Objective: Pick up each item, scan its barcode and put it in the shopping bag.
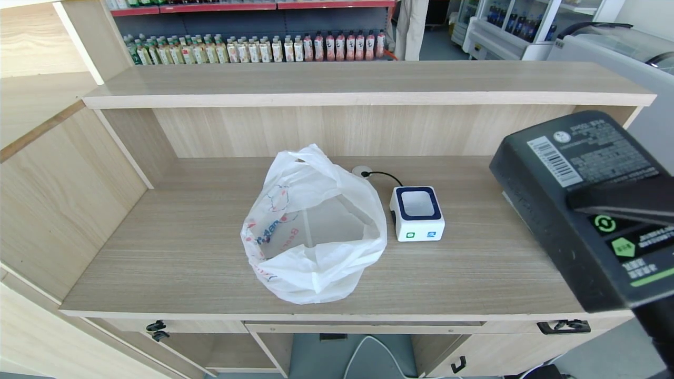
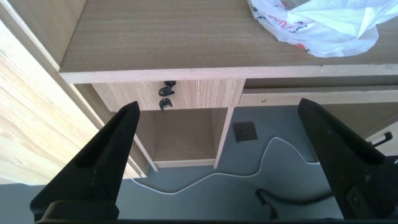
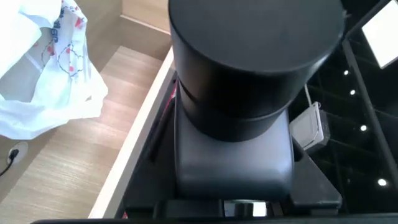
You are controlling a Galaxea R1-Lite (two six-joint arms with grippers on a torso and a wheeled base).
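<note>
Black container (image 1: 547,205) clamped in right hand (image 1: 624,208), right of the scanner (image 1: 417,213); left hand (image 2: 217,168) spread open.

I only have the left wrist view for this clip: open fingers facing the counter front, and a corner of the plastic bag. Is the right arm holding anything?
Observer: Yes. In the head view the right gripper is shut on a black container, held on the robot's right with its barcode label turned up toward the head camera.
Operator: And where would it scan that?
Observer: A white scanner sits on the counter just right of the shopping bag, with its window facing up. The container is off to its right, not over it.
</note>
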